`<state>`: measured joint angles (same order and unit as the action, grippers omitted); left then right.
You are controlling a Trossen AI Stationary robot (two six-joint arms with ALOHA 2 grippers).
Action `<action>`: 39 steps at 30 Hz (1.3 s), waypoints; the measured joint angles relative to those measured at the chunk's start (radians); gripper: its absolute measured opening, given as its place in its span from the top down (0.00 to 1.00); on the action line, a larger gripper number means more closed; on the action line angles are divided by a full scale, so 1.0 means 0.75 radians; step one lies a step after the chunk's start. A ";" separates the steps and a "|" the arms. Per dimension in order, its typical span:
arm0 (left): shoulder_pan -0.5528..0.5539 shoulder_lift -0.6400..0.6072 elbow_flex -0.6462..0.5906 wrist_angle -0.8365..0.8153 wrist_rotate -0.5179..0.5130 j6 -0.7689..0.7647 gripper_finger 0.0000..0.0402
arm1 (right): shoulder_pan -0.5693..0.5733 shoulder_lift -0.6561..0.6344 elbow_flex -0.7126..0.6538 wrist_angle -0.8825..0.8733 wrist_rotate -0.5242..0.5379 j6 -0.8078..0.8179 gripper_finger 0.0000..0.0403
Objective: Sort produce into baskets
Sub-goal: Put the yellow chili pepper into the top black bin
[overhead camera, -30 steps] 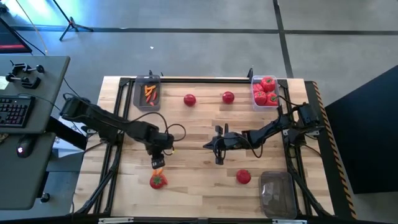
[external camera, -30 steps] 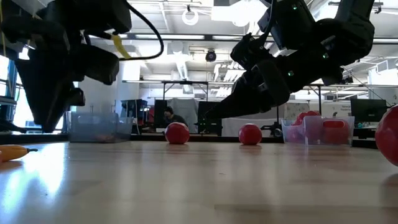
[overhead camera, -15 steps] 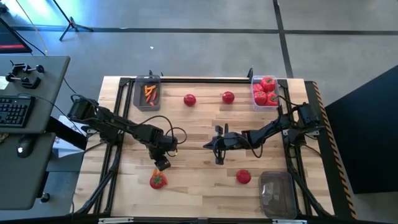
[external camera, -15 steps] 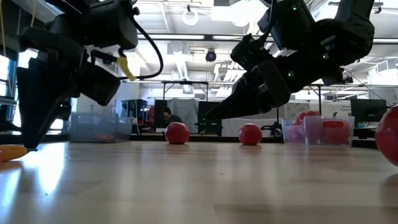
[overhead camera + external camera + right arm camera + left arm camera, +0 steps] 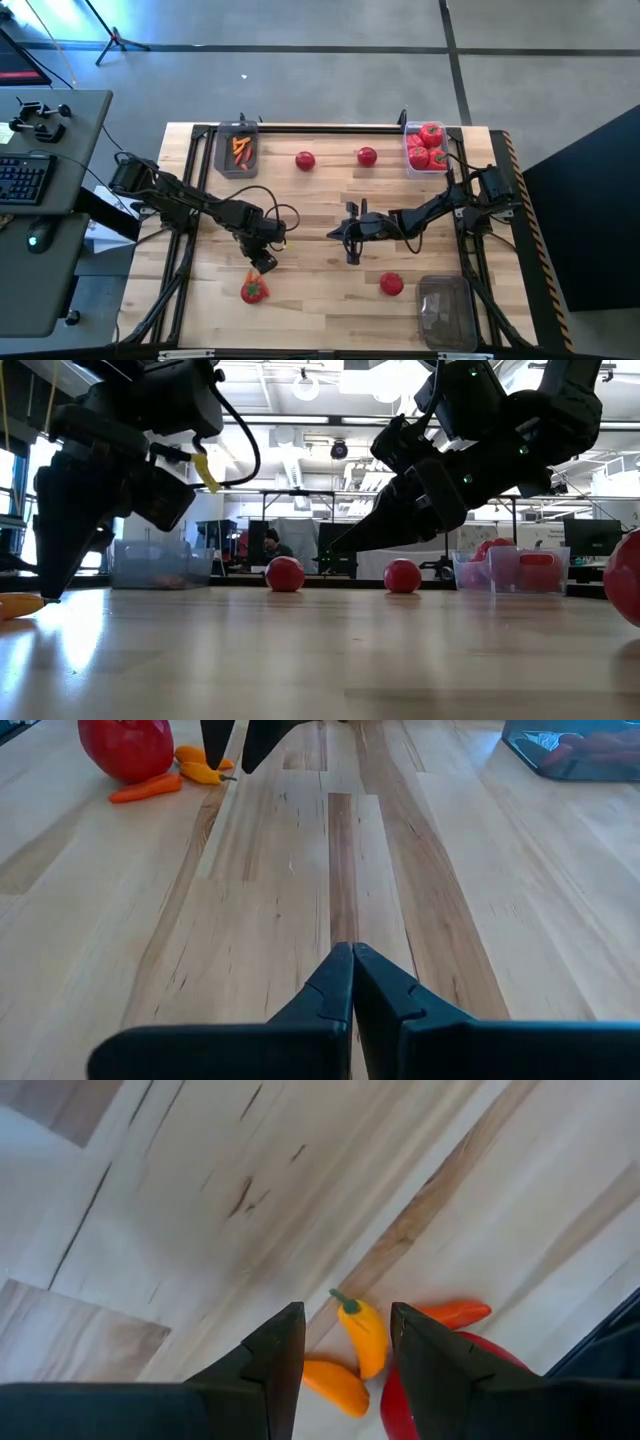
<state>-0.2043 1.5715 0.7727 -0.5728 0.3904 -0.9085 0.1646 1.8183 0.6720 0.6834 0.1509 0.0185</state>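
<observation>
Wooden slat table (image 5: pixel 320 210), black frame round it; grey floor beyond, a desk w/ keyboard (image 5: pixel 22 178) at left. In the low view we see a workshop room w/ a person (image 5: pixel 272 544) far behind.

Far edge: basket of carrot-like pieces (image 5: pixel 238 151), two loose tomatoes (image 5: pixel 305 160) (image 5: pixel 367 156), basket of tomatoes (image 5: pixel 427 148). Near right: third basket (image 5: pixel 444 311), contents unclear, and a tomato (image 5: pixel 391 284). Near left: red tomato-like piece (image 5: pixel 254 290) touching small orange peppers (image 5: pixel 362 1337).

Left gripper (image 5: pixel 263 258) points down just above those peppers, fingers (image 5: pixel 275 1355) partly apart either side of one pepper, apparently not touching it; holds nothing. Right gripper (image 5: pixel 350 243) mid-table, fingers (image 5: pixel 330 988) pressed together, empty.
</observation>
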 joint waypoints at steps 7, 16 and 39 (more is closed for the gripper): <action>-0.001 0.049 0.000 -0.003 0.029 -0.033 0.66 | 0.000 0.000 0.001 0.000 0.000 0.000 1.00; -0.001 0.093 0.004 -0.004 0.045 -0.033 0.66 | 0.000 0.000 0.001 0.001 0.001 -0.024 1.00; -0.001 0.087 0.030 -0.061 -0.032 0.304 1.00 | -0.001 0.000 0.001 0.001 0.001 -0.035 1.00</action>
<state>-0.2050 1.6367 0.7948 -0.6182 0.3667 -0.6808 0.1638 1.8183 0.6724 0.6838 0.1513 -0.0078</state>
